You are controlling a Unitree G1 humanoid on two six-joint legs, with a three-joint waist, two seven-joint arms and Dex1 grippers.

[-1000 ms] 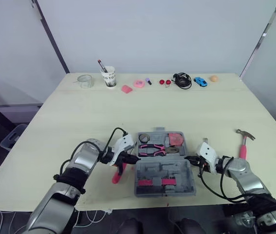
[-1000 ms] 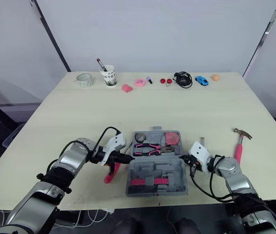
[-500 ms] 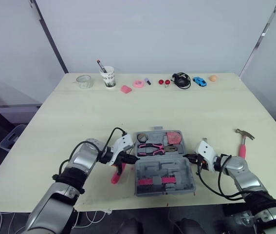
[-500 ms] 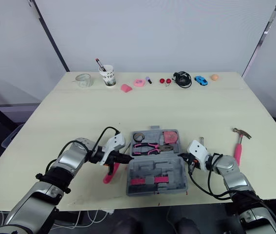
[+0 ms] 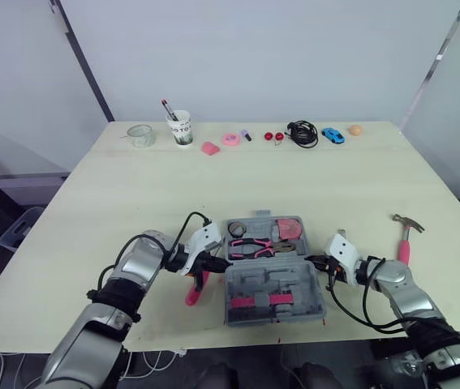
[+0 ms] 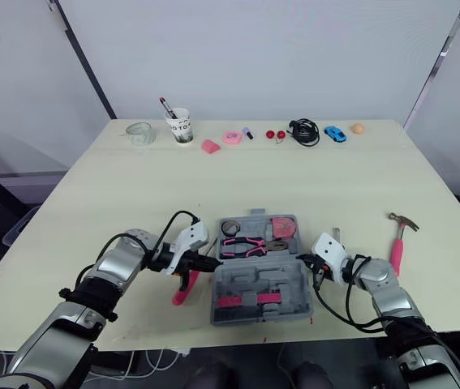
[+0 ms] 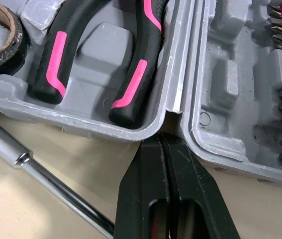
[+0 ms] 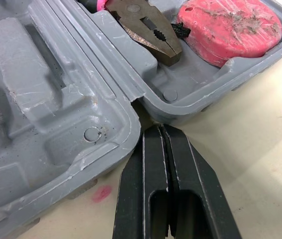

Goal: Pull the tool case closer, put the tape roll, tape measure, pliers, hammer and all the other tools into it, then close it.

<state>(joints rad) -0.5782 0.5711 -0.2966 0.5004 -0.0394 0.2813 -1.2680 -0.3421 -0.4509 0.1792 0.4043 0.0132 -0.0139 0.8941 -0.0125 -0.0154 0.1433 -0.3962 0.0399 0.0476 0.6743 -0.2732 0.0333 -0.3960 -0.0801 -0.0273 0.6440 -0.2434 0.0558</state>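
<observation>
The grey tool case (image 5: 275, 284) lies open near the table's front edge. Its far half holds the tape roll (image 5: 239, 229), the pink-and-black pliers (image 5: 254, 243) and the pink tape measure (image 5: 291, 229). Its near half holds pink bits. My left gripper (image 5: 220, 264) is shut, its tips (image 7: 161, 137) against the hinge notch at the case's left end. My right gripper (image 5: 314, 263) is shut too, its tips (image 8: 159, 128) at the hinge notch on the right end. A pink-handled screwdriver (image 5: 193, 292) lies left of the case, under my left gripper. The hammer (image 5: 406, 235) lies on the table to the right.
Along the table's far edge stand a glass jar (image 5: 141, 134), a paper cup (image 5: 181, 128) with a pen, small pink things (image 5: 221, 143), a black cable (image 5: 303, 133), a blue toy car (image 5: 333, 135) and an orange ball (image 5: 355, 130). A small metal piece (image 5: 341, 233) lies by my right wrist.
</observation>
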